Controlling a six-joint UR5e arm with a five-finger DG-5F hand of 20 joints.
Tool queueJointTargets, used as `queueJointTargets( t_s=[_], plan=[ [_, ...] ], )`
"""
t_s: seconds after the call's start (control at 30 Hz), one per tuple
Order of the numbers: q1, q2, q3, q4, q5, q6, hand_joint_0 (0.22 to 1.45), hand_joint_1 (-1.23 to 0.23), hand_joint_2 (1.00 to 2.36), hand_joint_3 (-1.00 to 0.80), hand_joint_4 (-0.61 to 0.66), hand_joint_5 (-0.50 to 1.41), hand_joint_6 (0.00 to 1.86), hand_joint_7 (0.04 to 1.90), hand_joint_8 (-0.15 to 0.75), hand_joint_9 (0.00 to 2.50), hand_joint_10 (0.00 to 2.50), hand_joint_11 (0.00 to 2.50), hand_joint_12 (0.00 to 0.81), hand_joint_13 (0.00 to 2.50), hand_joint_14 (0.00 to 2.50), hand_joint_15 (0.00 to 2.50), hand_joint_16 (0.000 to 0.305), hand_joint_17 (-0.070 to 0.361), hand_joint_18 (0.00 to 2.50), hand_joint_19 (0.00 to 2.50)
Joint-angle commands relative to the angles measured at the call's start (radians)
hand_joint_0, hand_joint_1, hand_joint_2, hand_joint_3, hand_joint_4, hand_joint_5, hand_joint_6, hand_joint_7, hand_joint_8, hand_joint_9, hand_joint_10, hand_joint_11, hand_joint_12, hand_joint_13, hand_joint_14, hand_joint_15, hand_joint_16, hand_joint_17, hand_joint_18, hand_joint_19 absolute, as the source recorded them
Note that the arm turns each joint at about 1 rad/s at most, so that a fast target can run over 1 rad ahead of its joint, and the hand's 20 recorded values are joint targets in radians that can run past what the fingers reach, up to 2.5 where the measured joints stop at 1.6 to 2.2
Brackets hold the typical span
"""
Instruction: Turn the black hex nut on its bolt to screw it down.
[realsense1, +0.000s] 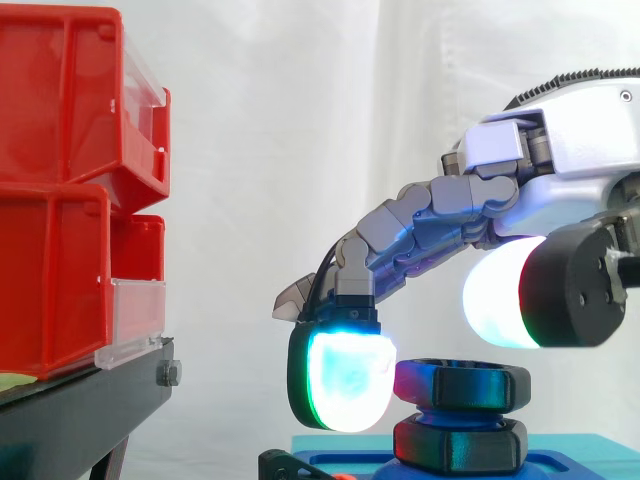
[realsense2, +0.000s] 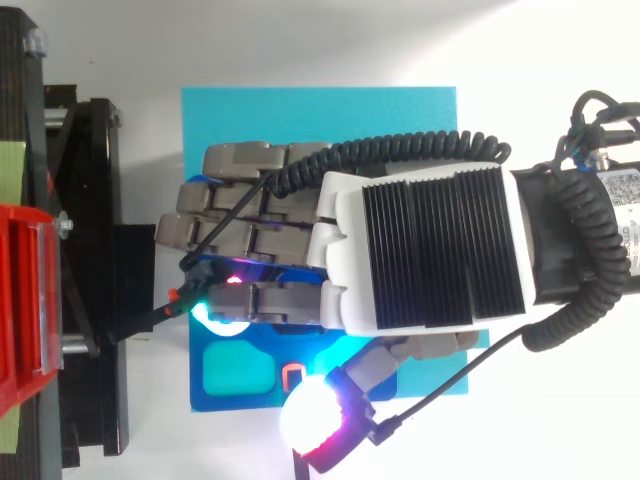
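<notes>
A black hex nut (realsense1: 470, 386) sits on a blue bolt above a second black nut (realsense1: 462, 445), both on a blue board (realsense2: 300, 110). My hand (realsense1: 470, 205) reaches over them from the right, fingers stretched forward and bent down at the tips. One cyan-white glowing fingertip (realsense1: 345, 385) hangs right against the upper nut's left side. The white-glowing thumb pad (realsense1: 495, 292) is raised above the nut, apart from it. From above, the back of the hand (realsense2: 420, 250) covers the nuts. Nothing is pinched, so the hand is open.
Red bins (realsense1: 60, 180) are stacked on a black stand (realsense1: 80, 400) to the left, a short gap from the fingertips. From above the stand (realsense2: 90, 280) is a little way off from the blue board's left edge. A teal recess (realsense2: 238, 372) lies in the board.
</notes>
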Motion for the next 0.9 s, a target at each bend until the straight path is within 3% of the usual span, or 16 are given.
queueJointTargets(
  t_s=[0.0, 0.33, 0.63, 0.87],
  plan=[
    [0.001, 0.000, 0.000, 0.002, -0.001, -0.002, 0.49, -0.23, 1.00, -0.50, 0.29, -0.22, 0.71, 0.71, 0.267, 0.23, 0.00, 0.13, 0.348, 0.37, 0.00, 0.07, 0.047, 0.106, 0.24, 0.17],
    [0.005, 0.000, 0.002, 0.004, -0.012, -0.005, 0.50, -0.22, 1.00, -0.50, 0.18, -0.24, 0.82, 0.57, 0.261, 0.26, 0.00, 0.15, 0.347, 0.37, 0.00, 0.07, 0.047, 0.106, 0.24, 0.17],
    [0.011, 0.000, 0.000, 0.007, -0.016, -0.005, 0.49, -0.21, 1.00, -0.50, 0.27, -0.24, 0.85, 0.55, 0.272, 0.27, 0.00, 0.17, 0.349, 0.38, 0.00, 0.08, 0.047, 0.106, 0.24, 0.17],
    [0.001, 0.000, 0.008, 0.002, -0.042, -0.006, 0.49, -0.21, 1.00, -0.50, 0.29, -0.24, 0.85, 0.55, 0.279, 0.28, 0.00, 0.18, 0.354, 0.39, 0.00, 0.08, 0.047, 0.106, 0.25, 0.16]
  ],
)
